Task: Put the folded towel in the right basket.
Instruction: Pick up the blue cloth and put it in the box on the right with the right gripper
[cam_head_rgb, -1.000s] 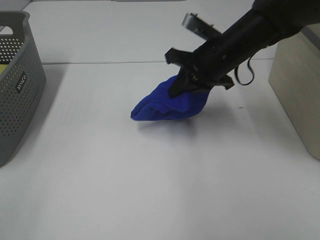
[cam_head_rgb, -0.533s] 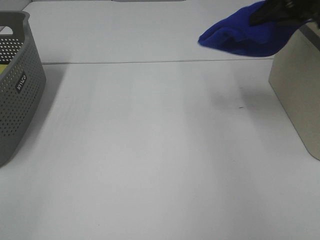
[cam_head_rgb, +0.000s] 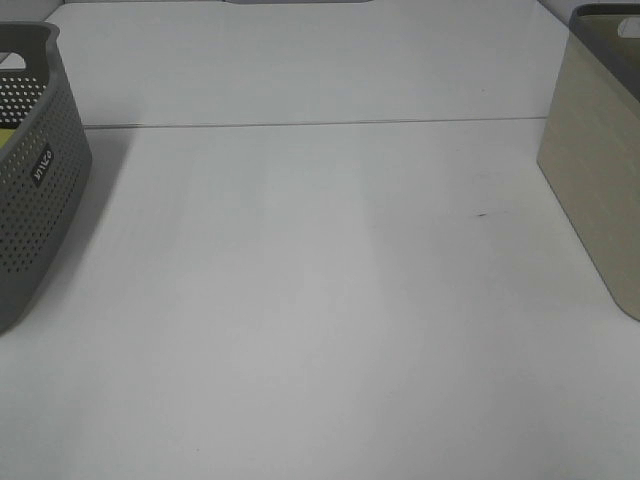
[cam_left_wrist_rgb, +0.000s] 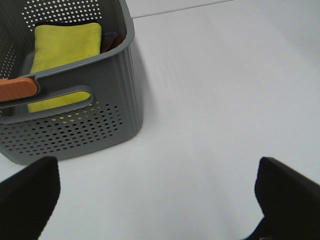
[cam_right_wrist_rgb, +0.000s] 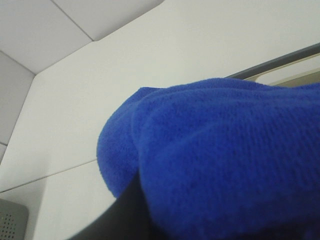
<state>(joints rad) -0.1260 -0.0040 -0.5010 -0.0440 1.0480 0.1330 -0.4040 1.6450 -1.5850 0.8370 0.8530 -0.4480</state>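
Blue towel (cam_right_wrist_rgb: 220, 165) filling right wrist view, riding in air near rim of right basket (cam_right_wrist_rgb: 280, 62); not showing in high view. Right gripper (cam_right_wrist_rgb: 127, 217) mostly hidden under cloth; judging it clamped on towel, since towel hanging clear of table (cam_head_rgb: 320, 300). Left gripper (cam_left_wrist_rgb: 160, 195) spread wide, holding nothing, hovering near grey perforated basket (cam_left_wrist_rgb: 100, 115) with yellow towel (cam_left_wrist_rgb: 65, 45) inside. Blue towel looking light, soft, fuzzy, floppy, not slippery; pinching through thick fold looking best for holding layers together. Right basket looking smooth, beige, rigid, flat-walled.
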